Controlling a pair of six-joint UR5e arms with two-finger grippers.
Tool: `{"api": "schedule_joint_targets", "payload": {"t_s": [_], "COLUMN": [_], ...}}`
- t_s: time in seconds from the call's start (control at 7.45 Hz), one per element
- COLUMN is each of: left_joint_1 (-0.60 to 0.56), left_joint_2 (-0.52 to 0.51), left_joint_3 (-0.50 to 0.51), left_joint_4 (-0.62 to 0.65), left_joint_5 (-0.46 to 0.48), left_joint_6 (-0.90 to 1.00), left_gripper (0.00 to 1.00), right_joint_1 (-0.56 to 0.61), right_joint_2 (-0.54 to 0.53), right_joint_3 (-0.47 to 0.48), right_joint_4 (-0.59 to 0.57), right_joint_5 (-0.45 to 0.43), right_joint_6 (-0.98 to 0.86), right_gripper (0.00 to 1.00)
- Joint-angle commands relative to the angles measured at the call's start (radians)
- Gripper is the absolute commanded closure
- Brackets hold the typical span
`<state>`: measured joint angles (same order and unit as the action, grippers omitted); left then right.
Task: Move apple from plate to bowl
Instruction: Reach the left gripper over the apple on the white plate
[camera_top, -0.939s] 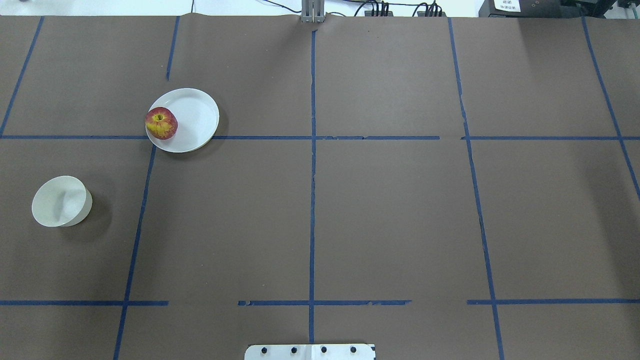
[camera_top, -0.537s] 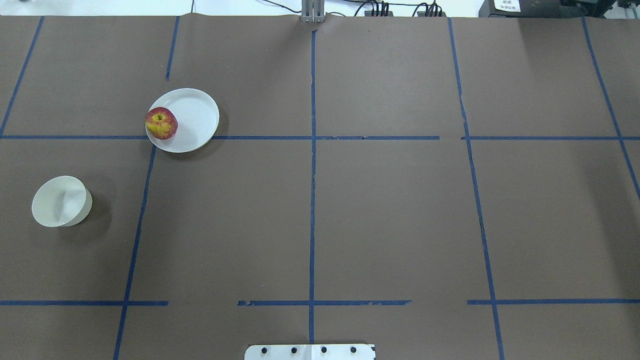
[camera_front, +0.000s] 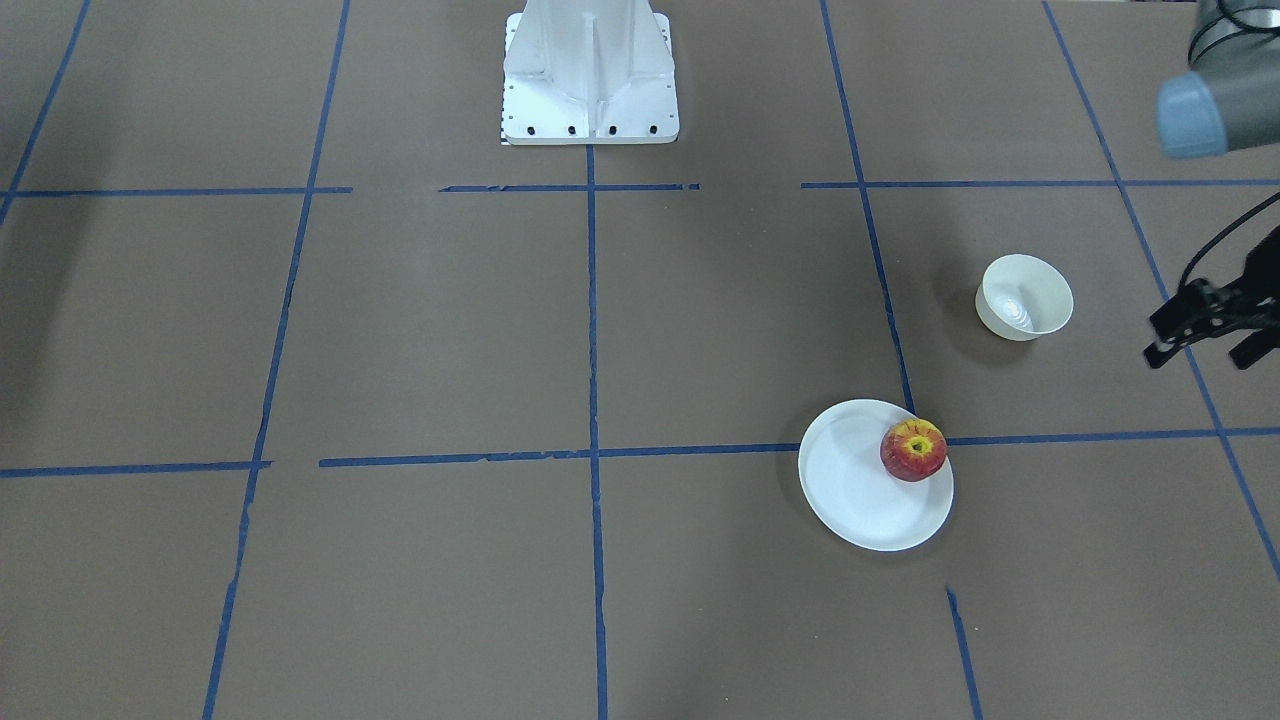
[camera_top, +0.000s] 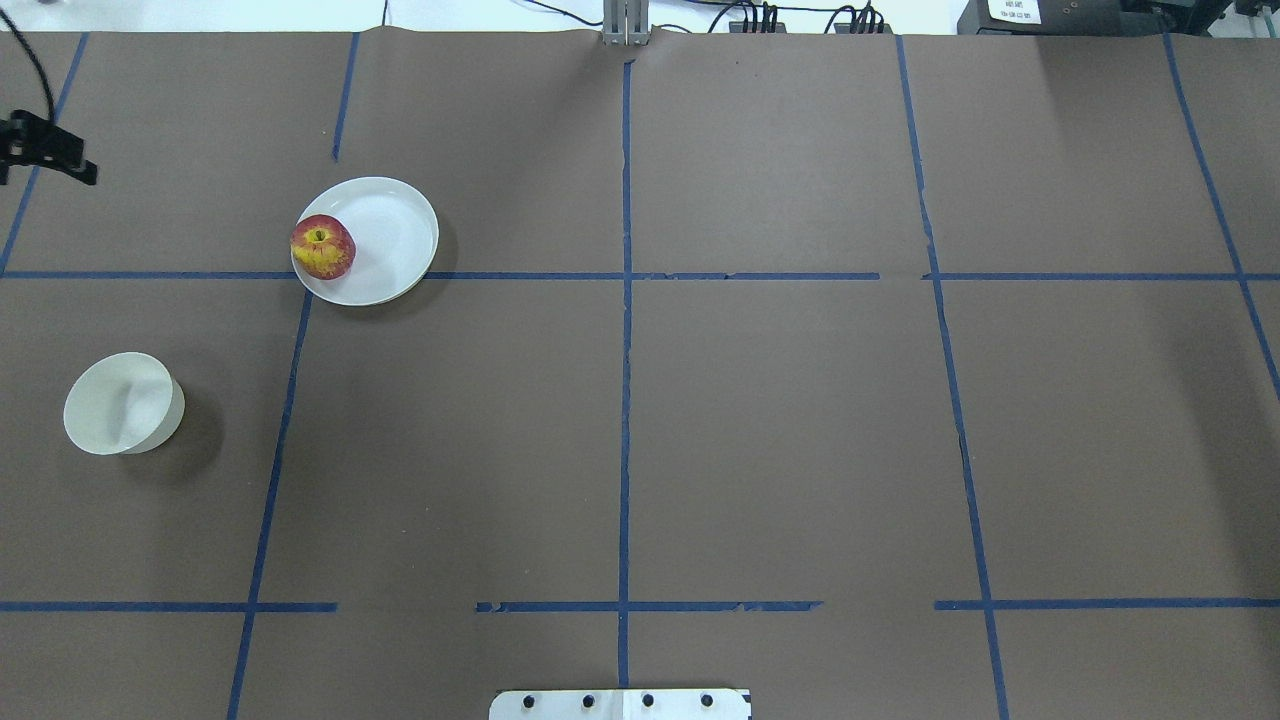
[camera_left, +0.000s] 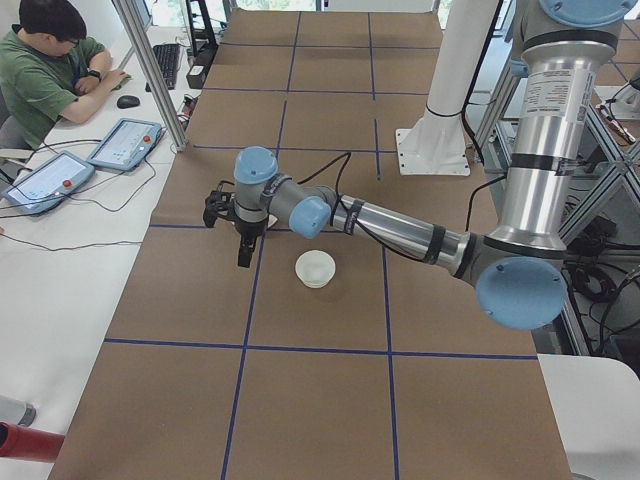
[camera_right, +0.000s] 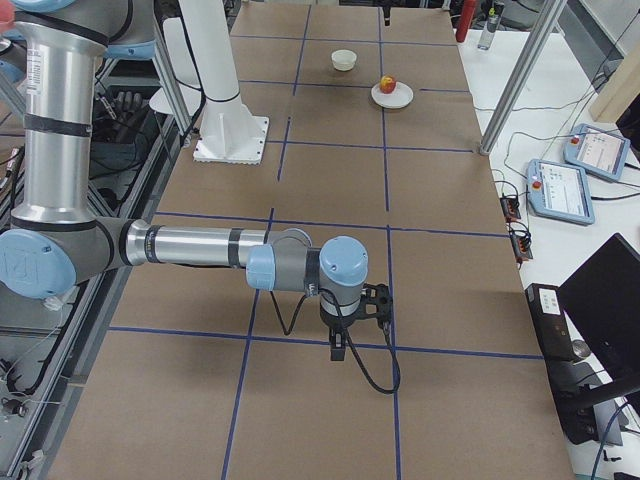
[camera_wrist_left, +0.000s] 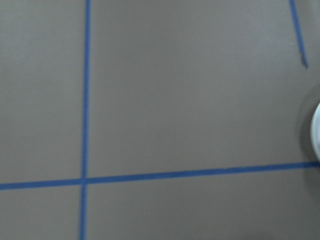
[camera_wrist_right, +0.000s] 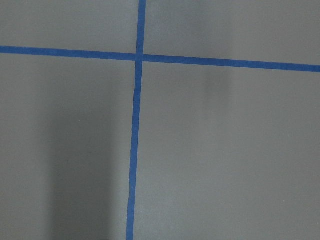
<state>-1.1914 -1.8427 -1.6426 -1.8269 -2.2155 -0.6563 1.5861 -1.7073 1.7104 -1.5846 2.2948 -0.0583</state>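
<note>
The red apple (camera_front: 913, 450) (camera_top: 322, 246) with a yellow patch sits on the rim side of the flat white plate (camera_front: 850, 495) (camera_top: 392, 235). The small cream-white bowl (camera_front: 1024, 297) (camera_top: 120, 403) stands empty, apart from the plate. My left gripper (camera_front: 1203, 352) (camera_top: 42, 172) hovers open and empty past the bowl, at the table's left side, away from the apple. The left wrist view catches only the plate's rim (camera_wrist_left: 316, 132). My right gripper (camera_right: 345, 340) shows only in the exterior right view, far from the dishes; it is open.
The robot's white base (camera_front: 590, 70) (camera_top: 620, 703) stands at the near middle edge. Blue tape lines grid the brown table cover. An operator (camera_left: 50, 70) sits at a side desk with teach pendants (camera_left: 120, 145).
My left gripper has come into the overhead view at its left edge; it was out of view before. Apple, plate and bowl have not moved.
</note>
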Motion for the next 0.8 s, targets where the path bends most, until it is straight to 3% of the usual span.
{"api": "schedule_joint_targets", "payload": {"t_s": [0.0,0.4,0.67], "left_joint_1": [0.134,0.262,0.294], "left_joint_2": [-0.136,-0.217,-0.221], "left_joint_3": [0.11,0.164,0.203], "left_joint_4": [-0.002,-0.003,-0.07], "left_joint_5": [0.106,0.19,0.192], "left_joint_6": [-0.13,-0.233,-0.269], "left_gripper": [0.0,0.0,0.0], "right_joint_1": [0.0,0.0,0.0], "right_joint_2": [0.0,0.0,0.0], "right_joint_3": [0.0,0.0,0.0], "right_joint_4": [0.0,0.0,0.0], "right_joint_5": [0.0,0.0,0.0], "right_joint_6": [0.0,0.0,-0.002], "right_gripper": [0.0,0.0,0.0]}}
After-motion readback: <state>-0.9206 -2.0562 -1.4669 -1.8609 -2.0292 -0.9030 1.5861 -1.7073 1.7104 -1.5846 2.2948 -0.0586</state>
